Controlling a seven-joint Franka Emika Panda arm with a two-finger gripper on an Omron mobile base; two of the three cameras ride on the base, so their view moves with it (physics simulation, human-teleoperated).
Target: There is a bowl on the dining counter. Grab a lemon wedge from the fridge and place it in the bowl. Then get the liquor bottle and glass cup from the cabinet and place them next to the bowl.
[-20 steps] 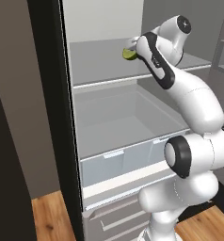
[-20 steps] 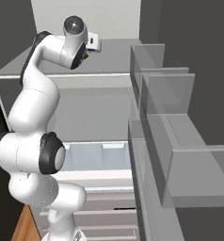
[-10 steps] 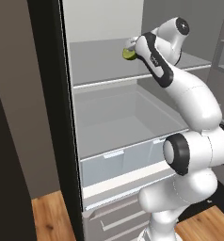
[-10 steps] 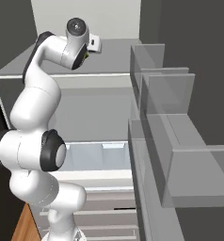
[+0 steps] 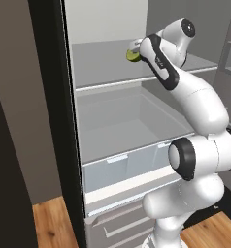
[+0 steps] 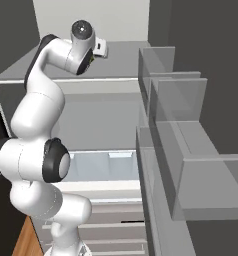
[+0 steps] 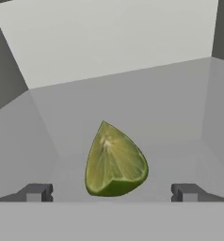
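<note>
The fridge stands open, and my arm reaches onto its upper grey shelf (image 5: 103, 63). A small yellow-green lemon wedge (image 7: 115, 161) lies on that shelf, cut face toward the camera, between and just beyond my two fingertips. My gripper (image 7: 111, 192) is open, its dark fingertips (image 7: 36, 192) wide apart on either side of the wedge and not touching it. From the left base view the lemon wedge (image 5: 132, 56) peeks out just left of the hand. The bowl, liquor bottle, glass cup and cabinet are out of view.
The fridge's dark door edge (image 5: 49, 121) rises at the left. Below the shelf sits a clear crisper drawer (image 5: 132, 160), with grey drawers under it. Clear door bins (image 6: 181, 145) stand close on the right. Wooden floor (image 5: 49, 223) shows at the bottom.
The arm has barely moved; the hand stays at the wedge on the upper shelf.
</note>
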